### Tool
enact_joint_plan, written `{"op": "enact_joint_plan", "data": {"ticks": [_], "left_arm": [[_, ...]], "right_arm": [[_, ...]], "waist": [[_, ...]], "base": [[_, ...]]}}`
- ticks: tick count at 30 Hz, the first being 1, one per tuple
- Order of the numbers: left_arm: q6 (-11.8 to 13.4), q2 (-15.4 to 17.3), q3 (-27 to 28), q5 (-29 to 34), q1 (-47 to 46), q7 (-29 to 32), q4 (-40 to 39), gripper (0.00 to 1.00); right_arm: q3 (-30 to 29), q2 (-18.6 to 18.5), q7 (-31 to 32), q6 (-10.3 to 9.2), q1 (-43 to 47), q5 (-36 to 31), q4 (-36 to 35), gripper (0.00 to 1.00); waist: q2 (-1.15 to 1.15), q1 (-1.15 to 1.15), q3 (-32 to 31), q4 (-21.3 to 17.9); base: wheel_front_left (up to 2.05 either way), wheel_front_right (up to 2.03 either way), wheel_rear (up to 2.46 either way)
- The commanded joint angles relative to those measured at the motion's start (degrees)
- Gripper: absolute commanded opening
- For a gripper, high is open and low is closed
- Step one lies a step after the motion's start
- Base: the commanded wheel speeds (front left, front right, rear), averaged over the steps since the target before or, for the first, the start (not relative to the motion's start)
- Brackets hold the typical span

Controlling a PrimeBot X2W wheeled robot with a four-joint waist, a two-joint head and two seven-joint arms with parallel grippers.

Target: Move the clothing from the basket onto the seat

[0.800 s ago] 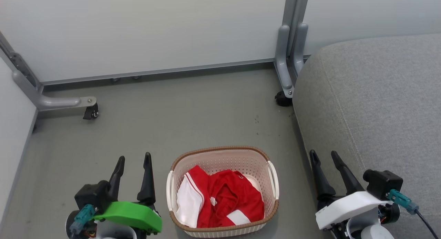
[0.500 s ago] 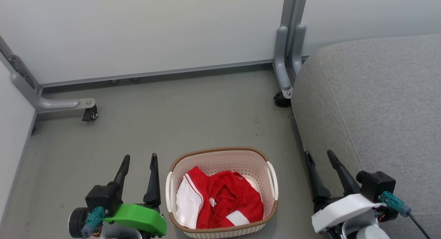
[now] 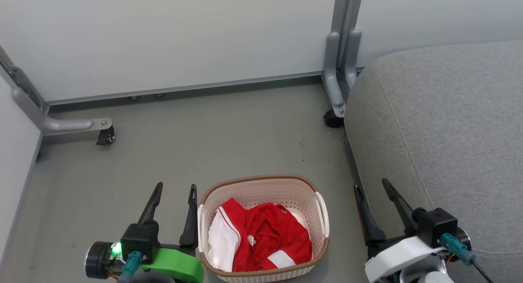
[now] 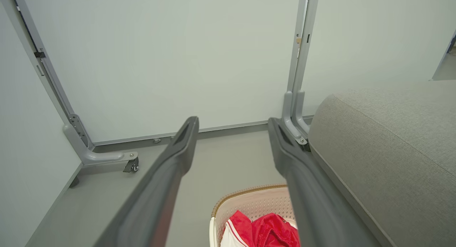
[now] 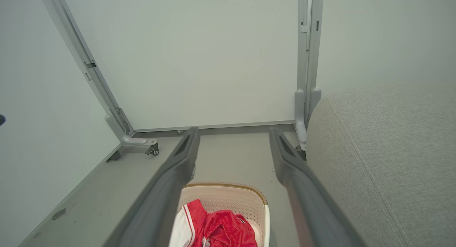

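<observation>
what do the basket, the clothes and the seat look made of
Basket: likely moulded plastic, cream, matte, with rows of holes; its brown rim looks woven. Clothing: soft red fabric, faint sheen, crumpled folds, probably synthetic. Seat: light grey upholstery cloth, matte, stitched seam.

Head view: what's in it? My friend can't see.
A cream-white perforated plastic basket holding crumpled red-and-white sports clothing sits on a grey floor, left of a big light-grey fabric sofa seat. The robot's open left jaws and right jaws flank the basket.
</observation>
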Motion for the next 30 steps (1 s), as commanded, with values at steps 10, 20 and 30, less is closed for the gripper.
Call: {"op": "enact_joint_plan", "data": {"ticks": [10,20,30], "left_arm": [[0.19,-0.41,0.03,3.86,1.43,-1.44,0.03,1.00],[-0.75,-1.37,1.43,7.83,2.42,-2.50,0.03,1.00],[-1.96,-2.11,2.37,11.32,3.08,-3.13,-0.26,1.00]], "right_arm": [[0.32,-0.30,-1.52,0.02,0.84,-4.29,-0.48,1.00],[0.49,-0.34,-2.56,0.02,1.45,-7.48,-0.56,1.00],[1.31,-0.35,-3.20,0.01,1.40,-9.42,-0.62,1.00]], "waist": [[0.00,0.00,-0.11,-0.27],[0.00,0.00,-0.21,-0.16],[0.00,0.00,-0.06,-0.40]], "base": [[0.00,0.00,0.00],[0.00,0.00,0.00],[0.00,0.00,0.00]]}}
